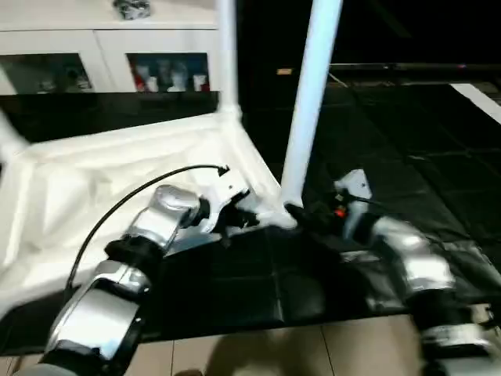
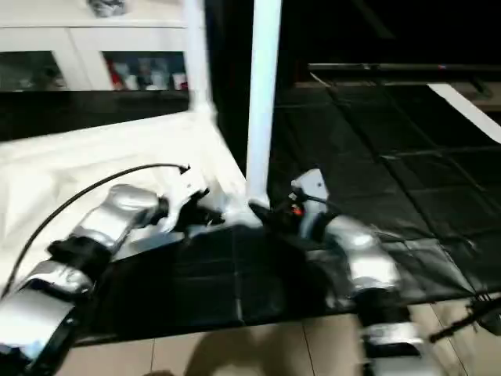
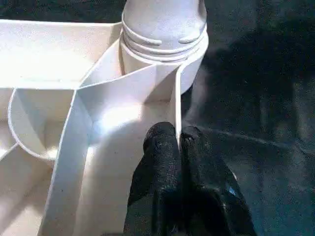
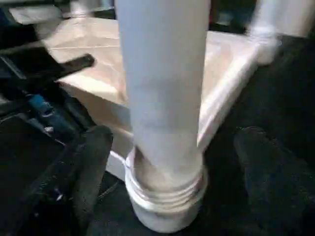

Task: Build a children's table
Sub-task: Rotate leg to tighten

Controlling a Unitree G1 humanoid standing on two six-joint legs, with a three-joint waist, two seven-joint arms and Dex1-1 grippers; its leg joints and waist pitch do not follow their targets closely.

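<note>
Nearest the lower edge of the head views, two silver forearms reach in over a black tiled floor mat. Left gripper: black fingers pinched tight on a thin upright rim of the overturned white plastic table top, lying mid-left, ribbed underside up. Right gripper: fingers spread wide either side of a white tapered round leg, apart from it; that leg stands upright in the near corner socket. Farther back, second upright leg. Upper left: white glass-door cabinet.
</note>
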